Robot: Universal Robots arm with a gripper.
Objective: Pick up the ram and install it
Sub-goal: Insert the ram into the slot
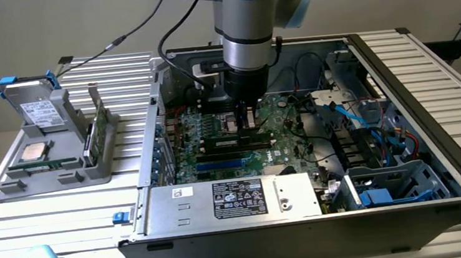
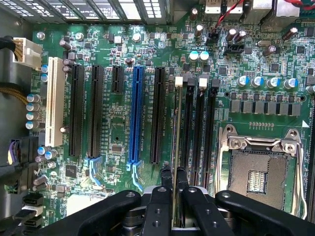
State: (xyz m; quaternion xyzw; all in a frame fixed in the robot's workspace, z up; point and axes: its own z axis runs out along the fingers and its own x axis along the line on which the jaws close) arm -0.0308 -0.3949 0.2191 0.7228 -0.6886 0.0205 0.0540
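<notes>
The ram (image 2: 175, 123) stands on edge between the two black fingers (image 2: 168, 181), which are clamped tight on its thin sides. In the wrist view it shows as a narrow strip running in line with the black memory slots (image 2: 199, 128), on the side nearest the long black slot (image 2: 158, 115) and the blue slot (image 2: 136, 115). Whether it already sits in a slot or hangs just over one I cannot tell. The open socket (image 2: 256, 172) lies beyond the memory slots. In the exterior view the arm (image 1: 243, 34) reaches straight down into the open case (image 1: 430, 118). There the fingers (image 1: 246, 116) are low over the board (image 1: 205, 131), and the ram is hard to make out between them. The power supply (image 1: 232, 199) lies along the near edge of the case. On the surface (image 1: 54, 213), at the exterior view's left, a grey tray (image 1: 18, 185) holds a silver chip (image 1: 34, 152) and an upright green card (image 1: 97, 131), well apart from the case
</notes>
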